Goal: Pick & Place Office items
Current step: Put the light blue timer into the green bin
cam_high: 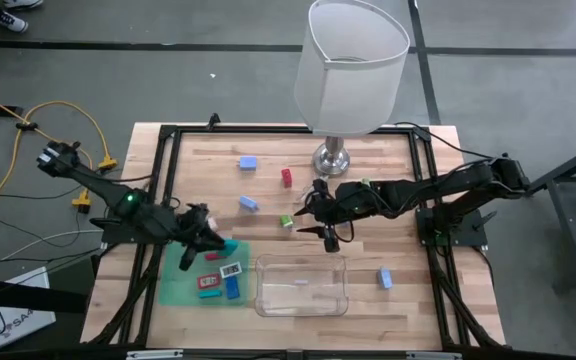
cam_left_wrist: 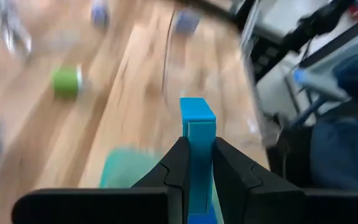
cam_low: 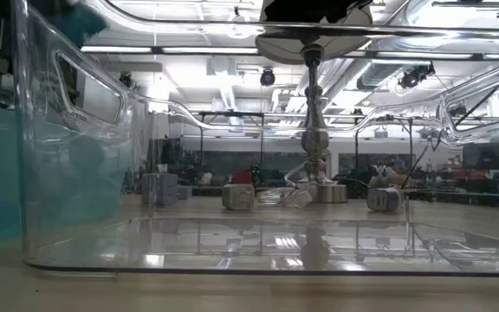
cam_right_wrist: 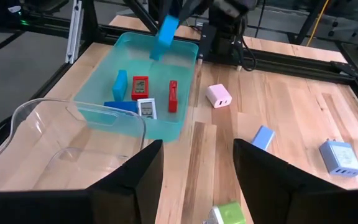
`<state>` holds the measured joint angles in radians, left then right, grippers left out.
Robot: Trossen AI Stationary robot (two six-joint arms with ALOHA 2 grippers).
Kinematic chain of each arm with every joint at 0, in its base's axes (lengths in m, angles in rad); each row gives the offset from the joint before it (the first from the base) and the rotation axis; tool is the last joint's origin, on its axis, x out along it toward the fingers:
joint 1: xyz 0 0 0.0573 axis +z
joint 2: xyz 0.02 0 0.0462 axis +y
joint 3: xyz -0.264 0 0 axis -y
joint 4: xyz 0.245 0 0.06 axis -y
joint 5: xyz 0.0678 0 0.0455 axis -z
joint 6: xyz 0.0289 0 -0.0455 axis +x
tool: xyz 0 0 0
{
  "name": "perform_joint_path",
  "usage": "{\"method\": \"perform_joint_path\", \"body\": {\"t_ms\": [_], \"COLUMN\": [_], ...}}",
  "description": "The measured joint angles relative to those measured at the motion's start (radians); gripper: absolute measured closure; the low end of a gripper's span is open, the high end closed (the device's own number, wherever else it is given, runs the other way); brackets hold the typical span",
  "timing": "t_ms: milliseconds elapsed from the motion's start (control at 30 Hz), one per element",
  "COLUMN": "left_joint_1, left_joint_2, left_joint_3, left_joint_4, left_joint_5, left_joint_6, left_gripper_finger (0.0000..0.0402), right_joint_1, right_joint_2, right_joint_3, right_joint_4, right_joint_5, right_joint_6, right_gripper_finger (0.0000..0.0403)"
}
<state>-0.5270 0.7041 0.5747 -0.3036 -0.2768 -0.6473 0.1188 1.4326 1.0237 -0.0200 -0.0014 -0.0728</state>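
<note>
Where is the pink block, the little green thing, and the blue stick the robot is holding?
Pink block (cam_right_wrist: pixel 218 96): right wrist view, on its top face.
Green piece (cam_left_wrist: pixel 66 81): left wrist view, on its rounded side.
Blue stick (cam_left_wrist: pixel 197 134): left wrist view, on the upper end above the left gripper (cam_left_wrist: pixel 198 163).

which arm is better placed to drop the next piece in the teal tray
Left. The left gripper is already shut on a blue piece and hangs above the teal tray, as the right wrist view shows. The right gripper is open and empty near the lamp base, away from that tray.
</note>
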Motion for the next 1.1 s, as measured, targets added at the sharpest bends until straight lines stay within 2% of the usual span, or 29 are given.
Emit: {"method": "perform_joint_path", "body": {"t_ms": [267,500,700,900,1100], "left_joint_1": [-0.053,-0.101,-0.154,-0.171,-0.171], "left_joint_2": [0.122,0.267,0.357,0.417,0.416], "left_joint_3": [-0.002,-0.003,-0.003,-0.002,-0.003], "left_joint_4": [-0.217,-0.198,-0.198,-0.232,-0.259], "left_joint_5": [0.001,0.090,0.091,0.104,0.148], "left_joint_6": [-0.290,-0.400,-0.519,-0.574,-0.569], "left_gripper_finger": [0.0360,0.0360,0.0360,0.0360,0.0360], "right_joint_1": [0.000,0.000,0.000,0.000,0.000], "right_joint_2": [0.000,0.000,0.000,0.000,0.000], "right_joint_3": [0.000,0.000,0.000,0.000,0.000], "right_joint_4": [0.000,-0.002,-0.005,-0.004,-0.005], "right_joint_5": [-0.001,-0.001,-0.001,-0.001,-0.001], "right_joint_6": [0.022,0.026,0.026,0.026,0.027], "right_gripper_finger": [0.0223,0.0223,0.0223,0.0223,0.0223]}}
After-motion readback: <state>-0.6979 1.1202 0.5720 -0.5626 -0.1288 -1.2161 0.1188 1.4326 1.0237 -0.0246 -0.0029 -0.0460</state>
